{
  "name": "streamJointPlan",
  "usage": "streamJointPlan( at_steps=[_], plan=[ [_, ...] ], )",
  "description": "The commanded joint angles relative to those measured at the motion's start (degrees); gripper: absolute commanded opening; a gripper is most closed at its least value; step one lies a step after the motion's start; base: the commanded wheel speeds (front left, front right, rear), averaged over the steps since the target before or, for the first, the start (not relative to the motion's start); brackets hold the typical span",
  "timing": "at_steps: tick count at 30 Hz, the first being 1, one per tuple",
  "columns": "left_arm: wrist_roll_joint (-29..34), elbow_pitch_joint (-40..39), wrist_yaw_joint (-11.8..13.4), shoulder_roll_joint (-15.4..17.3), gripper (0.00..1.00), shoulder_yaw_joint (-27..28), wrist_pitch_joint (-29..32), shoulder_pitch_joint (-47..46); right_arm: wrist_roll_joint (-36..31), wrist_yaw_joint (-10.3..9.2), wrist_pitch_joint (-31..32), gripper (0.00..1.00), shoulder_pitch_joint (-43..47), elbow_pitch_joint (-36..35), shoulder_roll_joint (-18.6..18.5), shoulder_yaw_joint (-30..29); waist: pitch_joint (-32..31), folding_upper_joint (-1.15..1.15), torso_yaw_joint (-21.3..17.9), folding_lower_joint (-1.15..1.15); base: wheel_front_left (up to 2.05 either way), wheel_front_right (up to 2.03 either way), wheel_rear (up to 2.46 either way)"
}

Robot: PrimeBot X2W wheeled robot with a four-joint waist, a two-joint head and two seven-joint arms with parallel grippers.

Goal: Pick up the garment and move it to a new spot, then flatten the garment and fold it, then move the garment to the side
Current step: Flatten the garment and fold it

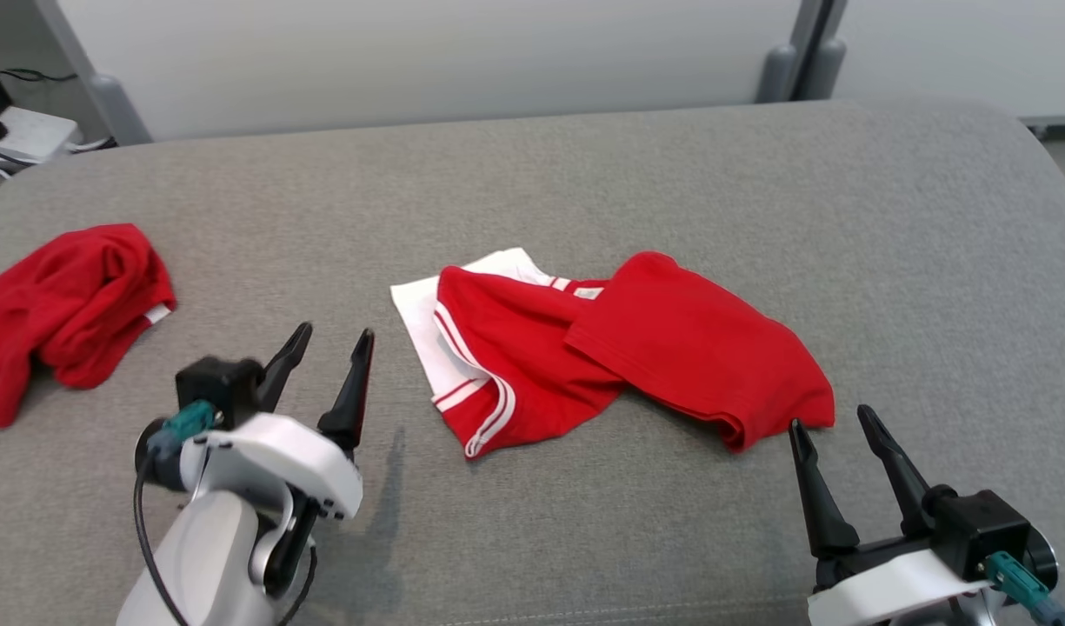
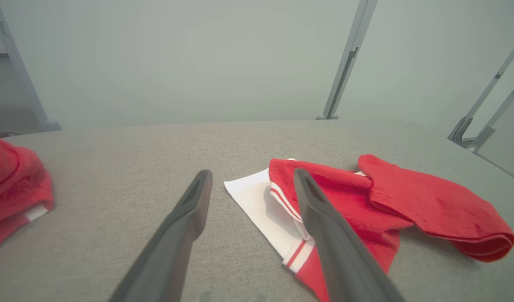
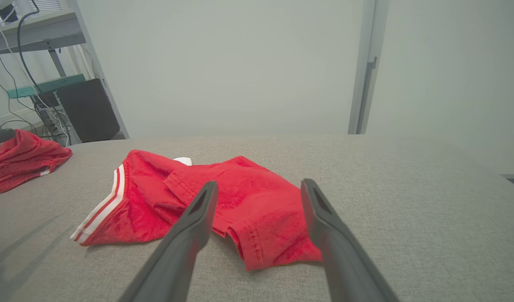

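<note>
While garment [image 1: 619,356] lies crumpled on grey cushion [image 1: 584,174], left gripper [image 1: 336,331] and right gripper [image 1: 828,416] hover wide apart, empty. Judgement: flattening, folding, side move all outstanding.

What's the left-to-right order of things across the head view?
Crumpled red garment → left gripper, fingers apart → red-and-white garment → right gripper, fingers apart, by that garment's right end.
</note>
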Motion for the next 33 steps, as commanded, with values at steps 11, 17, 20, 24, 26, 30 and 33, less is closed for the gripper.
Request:
streamJointPlan(
  at_steps=[11,17,20,24,26,30,33],
  plan=[
    [-2.6,17.6,-2.5,0.7,1.00,0.0,3.0,-16.5,1.0,0.40,-1.3,1.00,-5.2,-0.7,-0.5,3.4,6.4,0.00,-7.0,0.00,0.00,0.00,0.00],
    [-4.1,27.1,-2.7,2.1,1.00,1.0,3.2,-22.1,1.4,0.40,-1.9,1.00,-6.7,0.2,-0.5,4.1,8.6,0.00,-9.3,0.00,0.00,0.00,0.00],
    [-4.5,31.2,-2.4,2.8,1.00,1.6,3.0,-24.5,1.6,0.40,-2.1,1.00,-7.5,0.5,-0.5,4.4,9.6,0.00,-10.0,0.00,0.00,0.00,0.00],
    [-4.6,35.5,-2.5,2.9,1.00,1.1,3.7,-27.2,1.7,0.40,-2.4,1.00,-8.3,0.8,-0.5,4.6,10.8,0.00,-10.6,0.00,0.00,0.00,0.00],
    [-4.5,37.4,-2.7,2.8,1.00,0.5,4.7,-28.6,1.8,0.40,-2.5,1.00,-8.6,1.0,-0.5,4.9,11.5,0.00,-10.8,0.00,0.00,0.00,0.00],
    [-5.0,40.5,-2.9,2.3,1.00,-0.5,8.2,-30.9,1.9,0.40,-2.6,1.00,-9.2,1.3,-0.5,5.4,12.2,0.00,-11.0,0.00,0.00,0.00,0.00],
    [-5.6,41.8,-3.0,1.6,0.82,-1.2,11.3,-32.5,1.9,0.40,-2.7,1.00,-9.5,1.5,-0.5,5.5,12.5,0.00,-10.9,0.00,0.00,0.00,0.00]
  ],
)
